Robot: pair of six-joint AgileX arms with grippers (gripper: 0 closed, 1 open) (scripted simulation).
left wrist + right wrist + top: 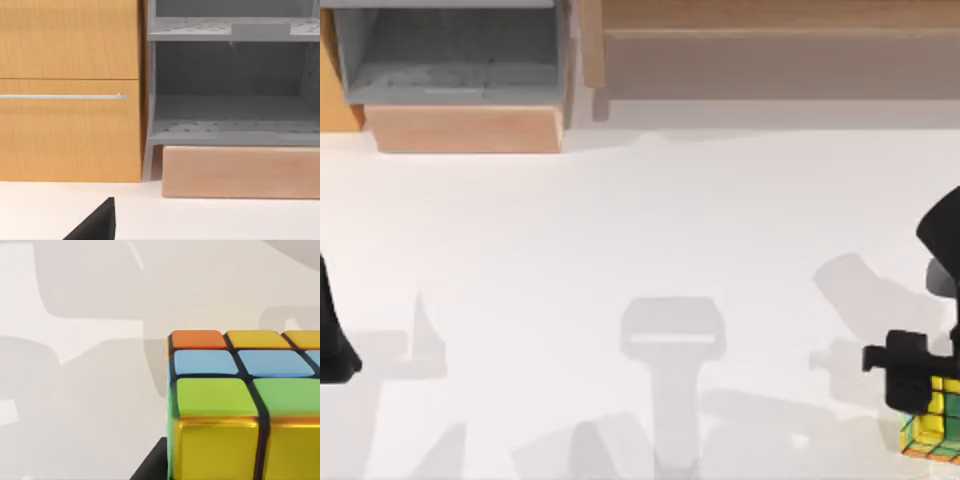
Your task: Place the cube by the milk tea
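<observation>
Top view puts the cube (932, 428) at the desk's (620, 250) right edge, held in the right tool (918, 385); the left arm sits parked far left.

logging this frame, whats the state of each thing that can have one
cube: held in the right claw, at the top view's lower right
left arm: parked at the table's left edge
shelf unit: open-fronted, shelves bare
drawer: shut
</observation>
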